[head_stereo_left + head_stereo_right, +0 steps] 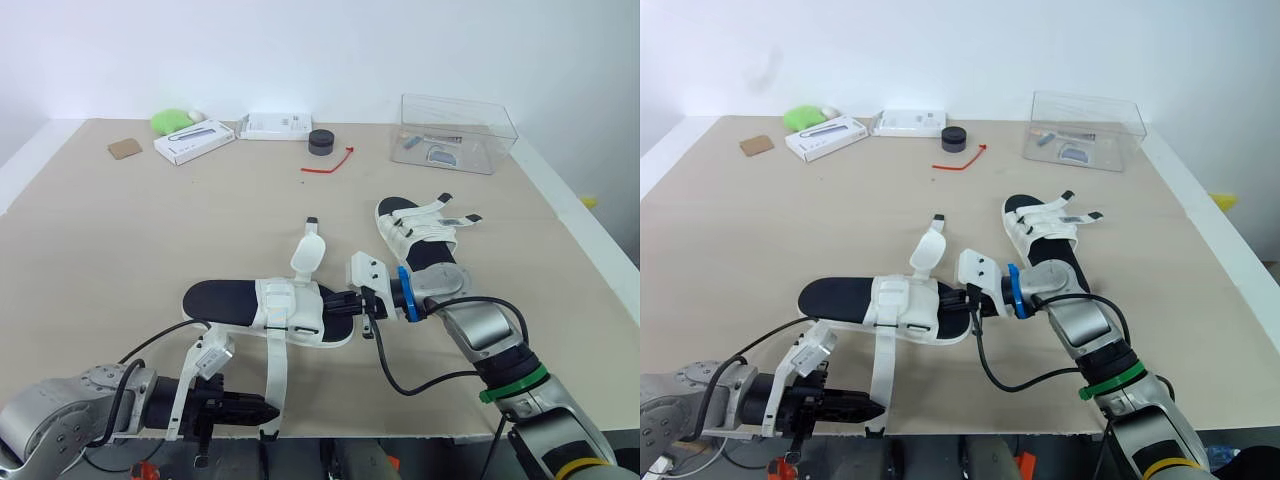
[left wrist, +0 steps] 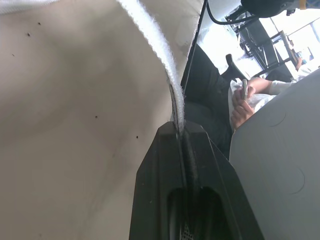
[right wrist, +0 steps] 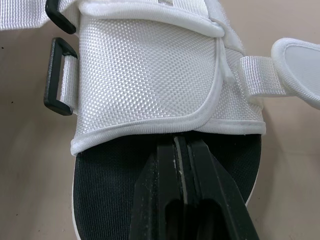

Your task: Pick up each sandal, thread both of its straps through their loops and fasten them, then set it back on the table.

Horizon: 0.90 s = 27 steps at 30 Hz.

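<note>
**Strap-threading stage.** The near sandal [image 1: 262, 305] is lying on the worktop [image 1: 150, 230], its long axis running left to right across the robot. The right gripper [image 1: 345, 302], fingers pressed together, is bearing on the black footbed at the sandal's right end. The left gripper [image 1: 262, 410] is pinching the tip of the long strap [image 1: 276, 370], which is trailing from the sandal's upper toward the robot. An empty black loop [image 3: 59, 75] is sitting on the sandal's robot-facing side. The strap tip probably has to travel back toward the sandal, and the left arm is nearer. The second sandal [image 1: 425, 245] is lying beyond the near sandal's right end.
</note>
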Tool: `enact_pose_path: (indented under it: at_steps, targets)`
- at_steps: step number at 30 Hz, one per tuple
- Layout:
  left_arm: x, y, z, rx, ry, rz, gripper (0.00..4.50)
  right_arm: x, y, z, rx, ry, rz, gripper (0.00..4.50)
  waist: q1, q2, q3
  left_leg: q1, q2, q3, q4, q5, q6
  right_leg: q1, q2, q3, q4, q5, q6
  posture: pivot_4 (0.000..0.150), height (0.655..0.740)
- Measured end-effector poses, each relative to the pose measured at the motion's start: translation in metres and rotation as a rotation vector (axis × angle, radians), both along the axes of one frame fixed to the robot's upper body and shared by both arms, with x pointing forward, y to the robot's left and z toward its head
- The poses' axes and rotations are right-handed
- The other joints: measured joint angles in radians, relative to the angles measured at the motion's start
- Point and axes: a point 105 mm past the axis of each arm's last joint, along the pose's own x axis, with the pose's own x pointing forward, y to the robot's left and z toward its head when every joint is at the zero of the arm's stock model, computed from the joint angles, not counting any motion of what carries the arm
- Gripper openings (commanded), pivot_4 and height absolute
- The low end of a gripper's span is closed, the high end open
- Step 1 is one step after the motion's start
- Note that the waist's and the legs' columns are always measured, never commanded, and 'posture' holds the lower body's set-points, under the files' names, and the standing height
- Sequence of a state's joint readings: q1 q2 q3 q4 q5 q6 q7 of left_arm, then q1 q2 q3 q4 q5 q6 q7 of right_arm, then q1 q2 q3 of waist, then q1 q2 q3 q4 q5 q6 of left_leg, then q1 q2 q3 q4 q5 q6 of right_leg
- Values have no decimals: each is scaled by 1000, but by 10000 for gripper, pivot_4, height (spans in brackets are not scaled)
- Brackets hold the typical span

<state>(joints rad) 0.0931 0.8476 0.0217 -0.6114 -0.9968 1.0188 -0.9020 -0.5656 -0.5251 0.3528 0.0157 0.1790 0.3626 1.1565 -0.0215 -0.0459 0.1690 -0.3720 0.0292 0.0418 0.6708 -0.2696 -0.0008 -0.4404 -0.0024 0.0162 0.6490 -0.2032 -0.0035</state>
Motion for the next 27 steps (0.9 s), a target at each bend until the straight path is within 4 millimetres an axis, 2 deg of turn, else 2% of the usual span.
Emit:
enact_pose_path:
  at_steps: [3, 8, 10, 13, 14, 16, 18, 22, 24, 27]
  targets:
    - [1, 4, 0, 29, -28, -4, 8660, 0, 1, 0, 1, 0, 2, 0, 0, 0, 0, 0, 0, 0, 0, 0, 0, 0, 0, 0, 0, 0, 0, 1500, 7400]
    - [-8, 15, -4, 128, -165, -112, 33296, 0, 1, 0, 0, 1, 5, 0, -1, 0, 0, 0, 0, 0, -1, 0, 0, 0, 0, 0, 0, -3, -5, 1500, 7400]
    - [-5, 18, 0, 165, -316, -170, 43633, 0, 1, 0, 0, 1, 6, 0, 0, 0, 0, 0, 0, 0, -1, 0, 0, 0, -1, 0, 0, -3, -5, 1500, 7400]
    - [-1, 19, 5, 201, -522, -246, 43633, 0, 1, 0, -2, -3, 10, 0, 0, 1, 0, 0, 1, 1, -1, 0, 0, 0, -1, 0, 0, -3, -5, 1500, 7400]
    - [0, 20, 5, 203, -531, -248, 43633, 0, 1, 0, -2, -3, 10, 0, 0, 1, 0, 0, 1, 1, -1, 0, 0, 0, -1, 0, 0, -3, -5, 1500, 7400]
    - [9, 27, 7, 255, -729, -296, 43633, 0, 1, 0, -4, -1, 14, 0, 0, 1, 0, 0, 1, 1, -1, 0, 0, -1, -2, 0, 0, -3, -5, 1500, 7400]
    - [16, 32, 10, 285, -850, -321, 43633, 0, 0, 0, -5, 0, 15, 0, 1, 1, 0, 0, 1, 1, -1, 0, 0, -1, -2, 0, 0, -3, -6, 1500, 7400]
    - [40, 39, 31, 357, -1376, -479, 43633, 3, 1, 1, -9, -1, 20, 0, 2, 1, 0, 0, 2, 3, -1, 0, 0, 0, -3, 0, -1, -1, -6, 1500, 7400]
    - [51, 34, 38, 376, -1654, -604, 43633, 4, 2, 0, -10, 1, 22, 0, 2, 1, 0, 1, 2, 7, -1, 0, 0, 0, -4, 1, -2, 1, -5, 1500, 7400]
    - [50, 25, 26, 328, -1775, -703, 43633, 3, 5, 0, -6, 2, 32, 0, -7, 1, 0, 1, 3, 12, -1, -2, 3, -1, -4, 2, -2, 4, -1, 1500, 7400]
